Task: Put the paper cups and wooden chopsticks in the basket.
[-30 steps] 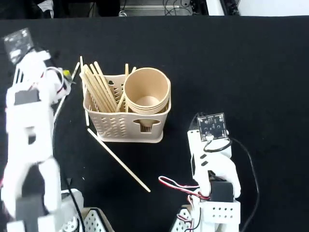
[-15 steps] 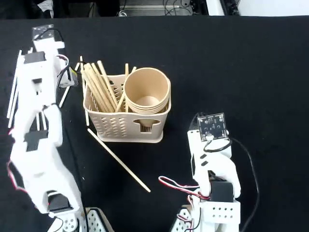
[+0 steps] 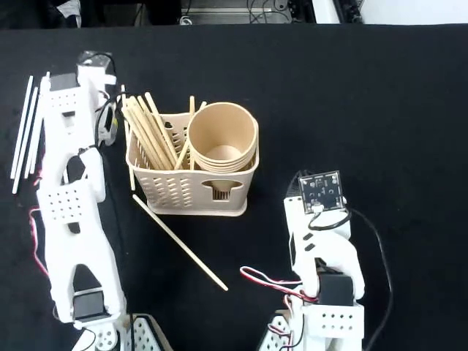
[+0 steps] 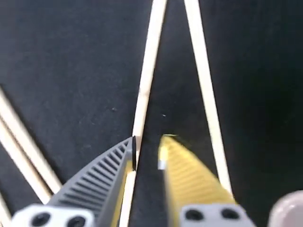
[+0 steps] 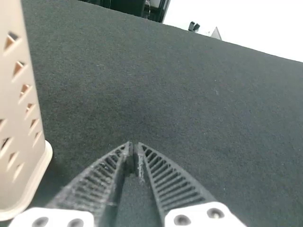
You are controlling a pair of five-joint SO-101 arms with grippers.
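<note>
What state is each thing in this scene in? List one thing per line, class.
basket, upright, holding cups and chopsticks
paper cups, nested, upright in the basket
chopsticks in basket, leaning, ends sticking out
loose chopsticks, flat on the table by the basket
side chopsticks, flat on the table, outside the basket
left pincer, open, over the nearest chopstick
right pincer, shut, empty

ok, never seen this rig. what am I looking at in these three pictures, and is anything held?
Two small robot arms sit at a black table. The overhead picture looks down on both; the other two come from a camera on each wrist. The basket holds stacked paper cups and several chopsticks. Three loose chopsticks lie by it, further chopsticks at the far left. The left gripper is open over a chopstick, holding nothing. The right gripper is shut and empty.
</note>
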